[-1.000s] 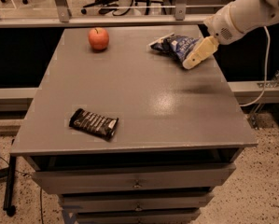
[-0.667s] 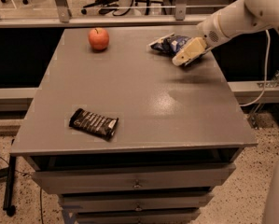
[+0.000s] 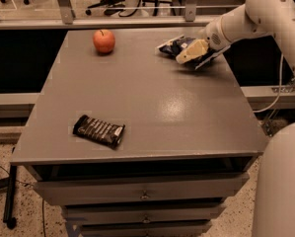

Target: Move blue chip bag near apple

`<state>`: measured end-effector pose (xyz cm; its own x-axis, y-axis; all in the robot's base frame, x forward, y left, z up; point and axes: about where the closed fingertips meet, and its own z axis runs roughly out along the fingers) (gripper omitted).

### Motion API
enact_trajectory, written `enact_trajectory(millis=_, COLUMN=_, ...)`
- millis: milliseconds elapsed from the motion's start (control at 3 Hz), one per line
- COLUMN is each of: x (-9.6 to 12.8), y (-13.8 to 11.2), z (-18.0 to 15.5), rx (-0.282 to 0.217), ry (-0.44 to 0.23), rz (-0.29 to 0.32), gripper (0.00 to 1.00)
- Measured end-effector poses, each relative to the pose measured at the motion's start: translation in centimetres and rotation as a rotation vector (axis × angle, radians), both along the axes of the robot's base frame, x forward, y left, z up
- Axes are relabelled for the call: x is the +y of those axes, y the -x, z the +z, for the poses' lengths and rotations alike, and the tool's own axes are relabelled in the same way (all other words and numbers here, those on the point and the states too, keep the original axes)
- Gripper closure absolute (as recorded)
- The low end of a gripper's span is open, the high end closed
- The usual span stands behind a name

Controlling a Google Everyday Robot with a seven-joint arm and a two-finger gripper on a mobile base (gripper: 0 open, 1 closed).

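At the table's (image 3: 152, 102) far right edge, I am watching the gripper (image 3: 192, 52), which has been sliding left onto the blue chip bag (image 3: 171, 45); whether it is gripping, I cannot tell. I judge the pickup is only beginning. The bag's long axis is running left-right, its free end pointing toward the apple (image 3: 103, 41), well apart.

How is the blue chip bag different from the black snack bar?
The blue chip bag is crinkled and puffy; the black bar lies flat. The bag sits at the far side of the table, with the gripper right at it; the bar lies alone near the front edge. Both are wrapped snacks.
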<state>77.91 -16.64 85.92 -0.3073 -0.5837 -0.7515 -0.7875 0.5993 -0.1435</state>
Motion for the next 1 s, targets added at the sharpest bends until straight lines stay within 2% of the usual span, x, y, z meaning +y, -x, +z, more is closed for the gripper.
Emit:
enact_trajectory(millis=333, x=0.2, y=-0.4, z=0.7, rx=-0.024, ry=0.001, rz=0.009, gripper=0.42)
enact_trajectory(millis=1000, x=1.2, y=1.8, z=5.6, rx=-0.118, ry=-0.031, rz=0.084, gripper=0.88)
